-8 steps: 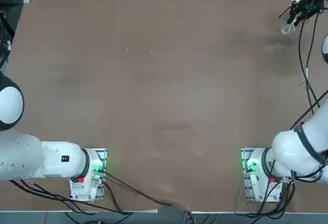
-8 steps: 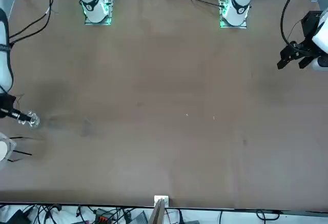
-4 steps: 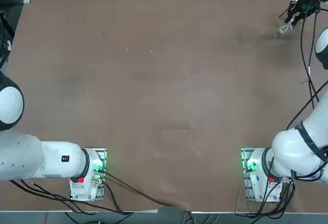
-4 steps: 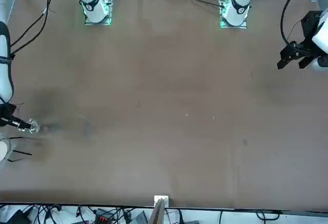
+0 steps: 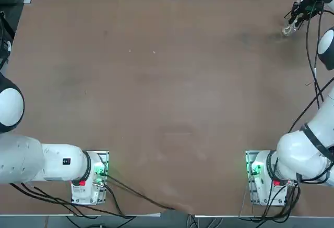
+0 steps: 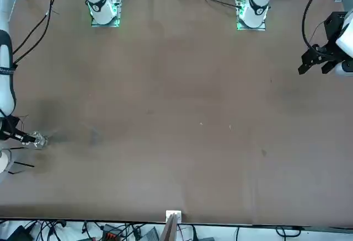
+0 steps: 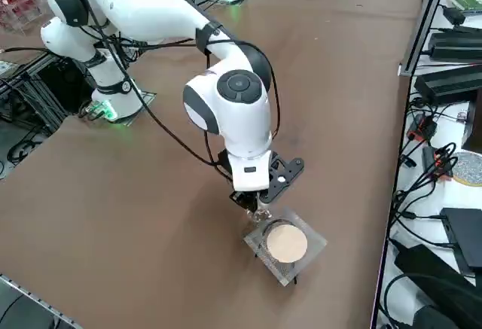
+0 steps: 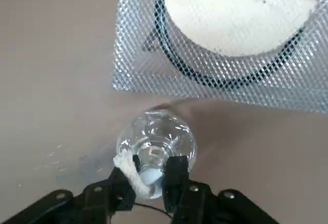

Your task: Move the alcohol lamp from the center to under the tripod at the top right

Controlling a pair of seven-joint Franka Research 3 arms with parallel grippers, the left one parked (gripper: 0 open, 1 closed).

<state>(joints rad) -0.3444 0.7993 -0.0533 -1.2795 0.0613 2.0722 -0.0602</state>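
Note:
The alcohol lamp (image 8: 156,136), small, of clear glass with a white wick at its pale neck, hangs tilted just over the brown table (image 5: 167,92). My right gripper (image 8: 151,171) is shut on its neck. In the top view the right gripper (image 5: 290,25) and lamp (image 5: 287,30) are at the far right corner. The tripod (image 7: 285,244), a square wire mesh with a round pale disc (image 8: 236,8) on thin dark legs, stands right beside the lamp. The lamp (image 6: 37,139) is at the mesh's edge, not beneath it. The right side view shows the gripper (image 7: 255,205) directly over that edge.
The tripod sits close to the table's far right edge, with cables and black equipment (image 7: 452,80) on the shelf beyond. My right arm's white wrist (image 7: 235,111) rises above the lamp. The parked left gripper (image 6: 317,59) hangs over the opposite side.
My right gripper has carried the lamp a little farther toward the table's far right corner, closer to the tripod, and its grip has held.

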